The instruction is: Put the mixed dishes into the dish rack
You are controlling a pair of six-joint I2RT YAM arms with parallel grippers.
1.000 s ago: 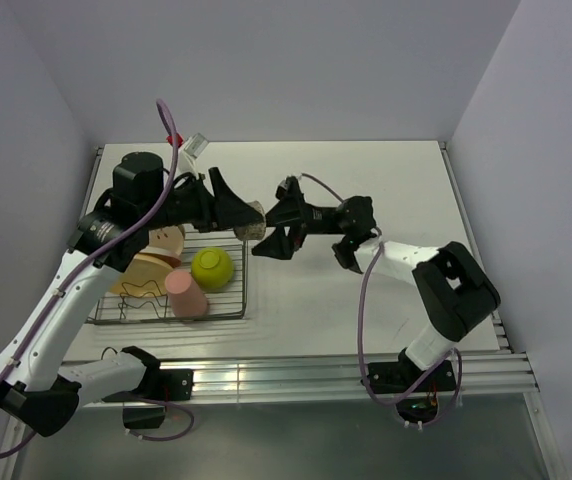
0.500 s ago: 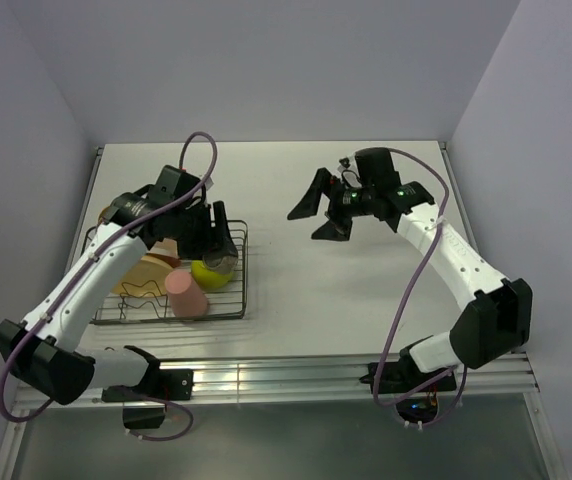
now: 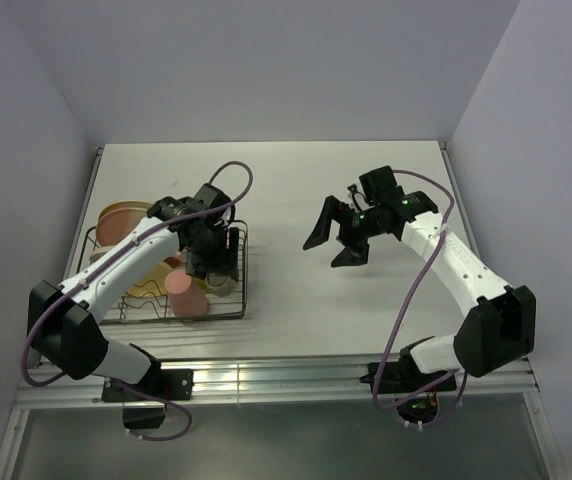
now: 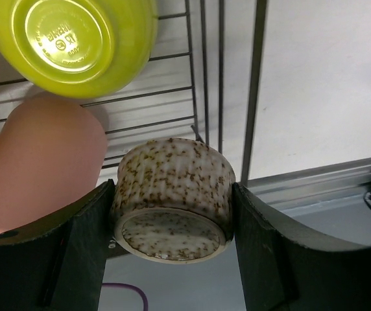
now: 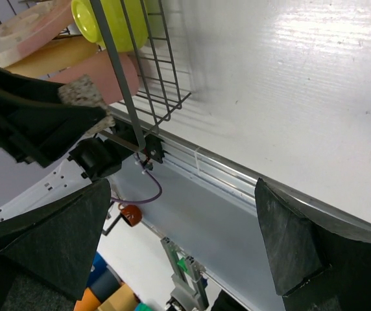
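Over the last second the speckled grey-brown cup (image 4: 172,188) has left the mid-air meeting of the two arms. The left gripper (image 4: 172,220), clamped on its sides, is lowering it over the near right corner of the dish rack (image 3: 244,270), beside the pink cup (image 4: 43,162) and yellow-green bowl (image 4: 69,39). The right gripper (image 3: 332,246) has withdrawn over the worktop (image 3: 366,300), spread wide and empty. Only the rest of the lowering and the release seem left.

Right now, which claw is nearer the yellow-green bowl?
Left. The left claw, shut on the speckled cup, is at the dish rack beside the yellow-green bowl; the right claw hangs open over the table, right of it.
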